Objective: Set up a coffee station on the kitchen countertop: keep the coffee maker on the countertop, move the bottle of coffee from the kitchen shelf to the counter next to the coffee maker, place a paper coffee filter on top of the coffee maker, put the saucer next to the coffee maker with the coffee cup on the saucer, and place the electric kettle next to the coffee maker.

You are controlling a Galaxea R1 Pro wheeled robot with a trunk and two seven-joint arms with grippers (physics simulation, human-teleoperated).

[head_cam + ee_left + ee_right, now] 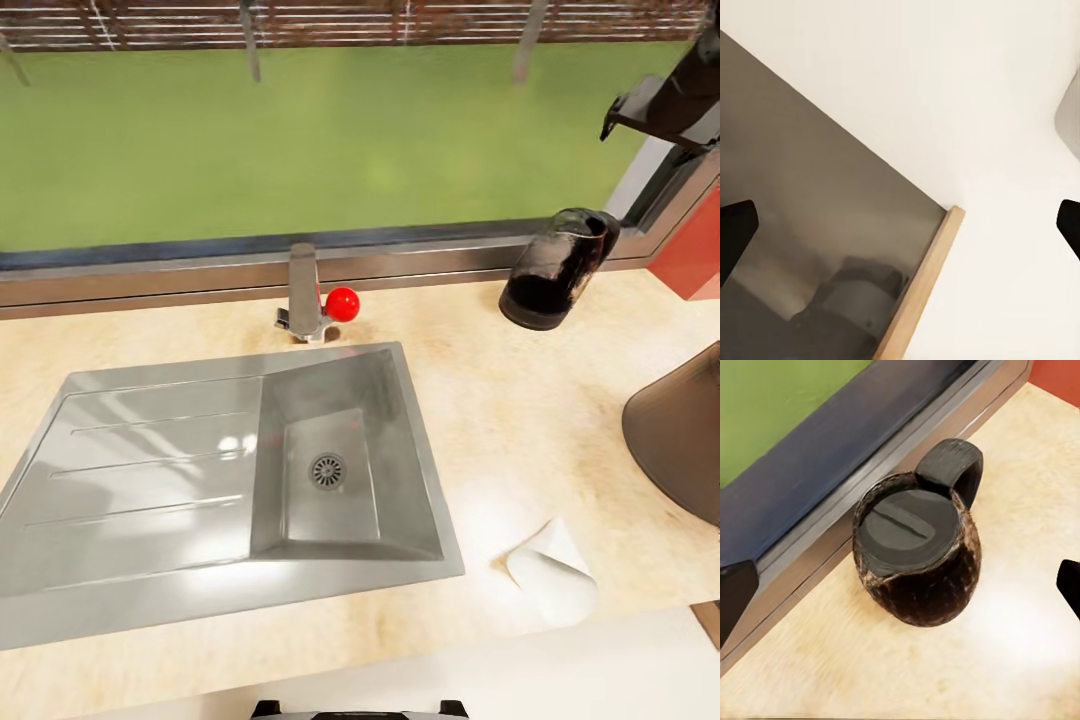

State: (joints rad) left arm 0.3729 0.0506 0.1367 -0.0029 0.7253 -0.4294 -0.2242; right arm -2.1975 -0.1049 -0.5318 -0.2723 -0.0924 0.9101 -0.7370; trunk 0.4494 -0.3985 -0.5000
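Electric kettle (556, 268) upright on kitchen countertop (500, 420).
Paper coffee filter (552, 572) lies near coffee maker (680, 435).

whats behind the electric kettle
Right behind the electric kettle runs the steel window sill, then the glass with green lawn beyond. The sill stretch directly behind its dark body is covered in the head view.

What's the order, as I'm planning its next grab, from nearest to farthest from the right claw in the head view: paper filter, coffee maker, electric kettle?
From the right claw, raised by the window:
1. electric kettle, just below it, at the back of the countertop.
2. coffee maker, farther forward on the right.
3. paper filter, lying near the front edge.
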